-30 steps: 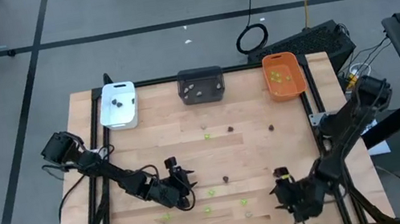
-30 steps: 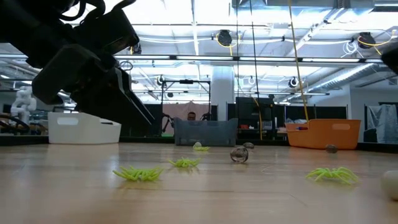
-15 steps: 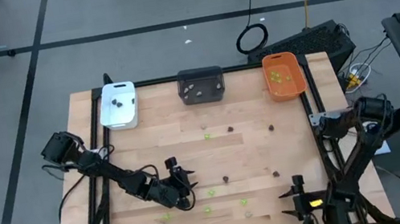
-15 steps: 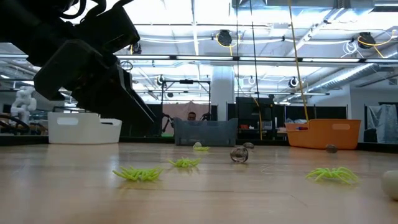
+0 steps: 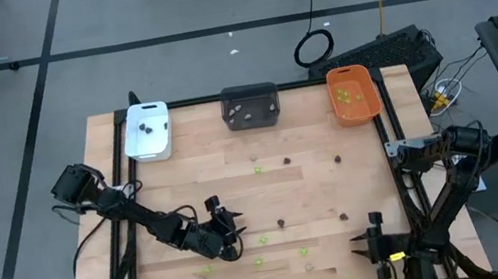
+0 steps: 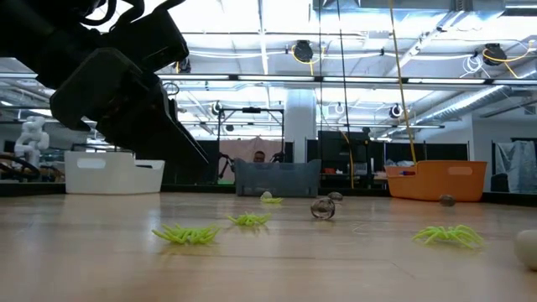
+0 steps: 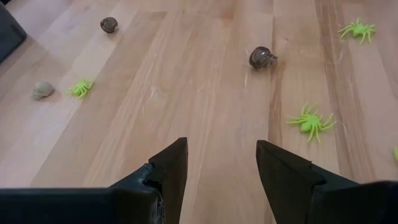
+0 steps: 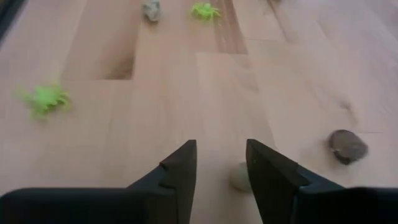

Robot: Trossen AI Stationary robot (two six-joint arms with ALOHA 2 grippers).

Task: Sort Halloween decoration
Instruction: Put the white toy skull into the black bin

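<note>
The left gripper (image 7: 221,171) has its 2 dark, wedge-shaped fingers (image 7: 168,168) spread apart, with only bare wood between them. Ahead of it, at 12 o'clock, lies a round dark brown piece (image 7: 262,57), and at 2 o'clock a lime green plastic spider (image 7: 311,121) with its legs splayed flat; its long axis I cannot tell. From above, this gripper (image 5: 226,226) hovers low at about 7 o'clock of the light wooden slat table (image 5: 269,197), its arm stretched in from the left edge.

The right gripper (image 8: 221,165) has its 2 fingers (image 8: 180,171) parted, nothing pinched. A small pale beige-grey lump (image 8: 239,177) lies just beside one finger, and a dark brown oval piece (image 8: 347,147) is further off. From above, this gripper (image 5: 373,245) is near 5 o'clock, its arm folded back over the right edge.

At the far edge stand 3 rectangular trays: a white tray (image 5: 146,131) at 11 o'clock, a dark grey tray (image 5: 251,106) at 12 o'clock, an orange tray (image 5: 353,95) at 1 o'clock, each holding a few pieces.
</note>
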